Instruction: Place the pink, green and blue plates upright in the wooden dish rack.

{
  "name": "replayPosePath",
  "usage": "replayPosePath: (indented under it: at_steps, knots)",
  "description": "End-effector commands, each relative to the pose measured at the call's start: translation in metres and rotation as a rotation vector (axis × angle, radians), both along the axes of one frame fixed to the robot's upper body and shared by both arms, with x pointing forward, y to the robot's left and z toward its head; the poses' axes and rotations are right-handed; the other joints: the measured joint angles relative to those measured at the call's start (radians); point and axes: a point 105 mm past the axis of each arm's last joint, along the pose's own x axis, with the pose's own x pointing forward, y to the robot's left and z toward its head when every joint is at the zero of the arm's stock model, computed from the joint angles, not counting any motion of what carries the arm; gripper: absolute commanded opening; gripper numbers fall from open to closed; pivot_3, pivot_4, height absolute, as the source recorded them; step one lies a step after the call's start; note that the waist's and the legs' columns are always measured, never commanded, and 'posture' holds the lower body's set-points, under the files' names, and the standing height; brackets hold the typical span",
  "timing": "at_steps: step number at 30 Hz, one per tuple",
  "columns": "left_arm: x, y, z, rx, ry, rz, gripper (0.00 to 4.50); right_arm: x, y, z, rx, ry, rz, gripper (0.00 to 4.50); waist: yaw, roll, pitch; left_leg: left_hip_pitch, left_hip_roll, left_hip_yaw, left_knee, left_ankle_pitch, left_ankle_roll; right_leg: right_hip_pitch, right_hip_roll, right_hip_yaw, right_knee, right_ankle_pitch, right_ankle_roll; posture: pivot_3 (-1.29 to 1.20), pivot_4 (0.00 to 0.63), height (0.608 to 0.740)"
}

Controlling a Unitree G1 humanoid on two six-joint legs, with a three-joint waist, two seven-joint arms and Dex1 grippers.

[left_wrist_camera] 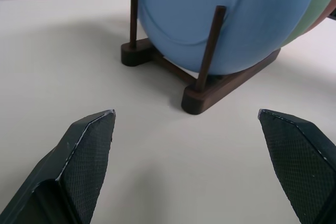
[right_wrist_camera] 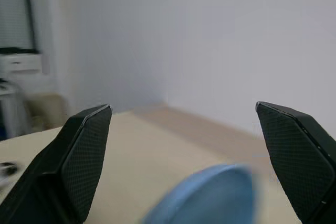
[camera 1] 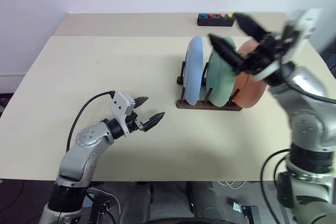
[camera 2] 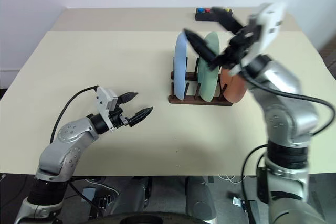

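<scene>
Three plates [camera 1: 220, 77] stand in the rack [camera 1: 210, 104], box [camera 1: 215, 20] behind.

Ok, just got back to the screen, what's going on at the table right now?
All three round matte plates stand upright in the small dark-brown wooden dish rack: light blue plate, then mint green plate, then salmon pink plate. The right gripper is open in the air above the rack, holding nothing. The left gripper hovers open over the beige table, short of the rack, also empty.

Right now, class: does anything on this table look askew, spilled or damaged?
Nothing stands out. The blue plate, green plate and pink plate all stand upright in the wooden dish rack, with no spill or breakage visible.
</scene>
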Motion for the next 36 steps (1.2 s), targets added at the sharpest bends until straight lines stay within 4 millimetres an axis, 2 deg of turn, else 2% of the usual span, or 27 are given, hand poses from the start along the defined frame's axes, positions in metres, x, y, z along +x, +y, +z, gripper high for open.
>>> replayPosePath:
  at_steps: [1, 2, 5, 9, 12, 17, 19, 27, 36]
  knots:
    - [0.000, 0.001, 0.008, 0.006, -0.050, 0.001, 4.50, -0.017, -0.030, -0.003, -0.078, -0.029, -0.052, 4.47, -0.002, 0.000, 0.000, 0.000, 0.000, 0.000, 0.000, 0.000, 0.000, 0.000, 0.000, 0.000, 0.000, 0.000, 0.000, 0.00, 0.150, 0.740]
    - [0.001, 0.000, 0.007, 0.007, -0.050, 0.002, 4.50, -0.020, -0.039, -0.008, -0.100, -0.018, -0.072, 4.47, -0.003, 0.000, 0.000, 0.000, 0.000, 0.000, 0.000, 0.000, 0.000, 0.000, 0.000, 0.000, 0.000, 0.000, 0.000, 0.00, 0.150, 0.740]
    - [0.006, 0.003, 0.003, 0.023, -0.048, 0.015, 4.50, -0.035, -0.083, -0.031, -0.113, 0.066, -0.163, 4.47, -0.003, 0.001, 0.000, 0.001, 0.000, 0.001, 0.000, 0.000, 0.001, 0.000, 0.000, 0.000, 0.001, 0.000, 0.000, 0.00, 0.150, 0.740]
    - [0.014, 0.006, -0.003, 0.040, -0.050, 0.042, 4.50, -0.049, -0.114, -0.051, -0.088, 0.135, -0.235, 4.47, -0.005, 0.001, 0.000, 0.001, 0.000, 0.002, 0.001, 0.000, 0.001, 0.001, 0.000, 0.001, 0.000, 0.000, 0.000, 0.00, 0.150, 0.740]
    - [0.022, 0.011, -0.010, 0.054, -0.049, 0.082, 4.50, -0.054, -0.137, -0.076, -0.043, 0.222, -0.313, 4.47, -0.005, 0.001, 0.000, 0.002, 0.000, 0.003, 0.001, 0.000, 0.001, 0.002, 0.000, 0.001, 0.001, -0.001, -0.001, 0.00, 0.150, 0.740]
    - [0.024, 0.026, -0.022, 0.091, -0.034, 0.115, 4.50, -0.059, -0.147, -0.135, -0.096, 0.389, -0.368, 4.47, -0.005, 0.001, 0.000, 0.002, 0.000, 0.003, 0.001, 0.000, 0.001, 0.002, 0.000, 0.002, 0.000, -0.002, -0.002, 0.00, 0.150, 0.740]
    - [0.025, 0.034, -0.024, 0.106, -0.037, 0.139, 4.50, -0.057, -0.148, -0.150, -0.099, 0.416, -0.375, 4.47, -0.010, 0.001, -0.001, 0.003, 0.000, 0.003, 0.001, 0.000, 0.001, 0.002, 0.000, 0.002, 0.000, -0.002, -0.002, 0.00, 0.150, 0.740]
    - [0.024, 0.052, -0.025, 0.110, -0.047, 0.214, 4.50, -0.036, -0.154, -0.178, -0.090, 0.424, -0.404, 4.47, -0.007, 0.003, -0.001, 0.003, 0.000, 0.004, 0.001, 0.000, 0.001, 0.002, 0.000, 0.002, 0.001, -0.002, -0.002, 0.00, 0.150, 0.740]
    - [0.021, 0.050, -0.030, 0.110, -0.034, 0.225, 4.50, -0.025, -0.152, -0.181, -0.073, 0.407, -0.402, 4.47, -0.005, 0.003, -0.001, 0.003, 0.000, 0.004, 0.001, 0.000, 0.001, 0.002, 0.000, 0.002, 0.001, 0.000, 0.000, 0.00, 0.150, 0.740]
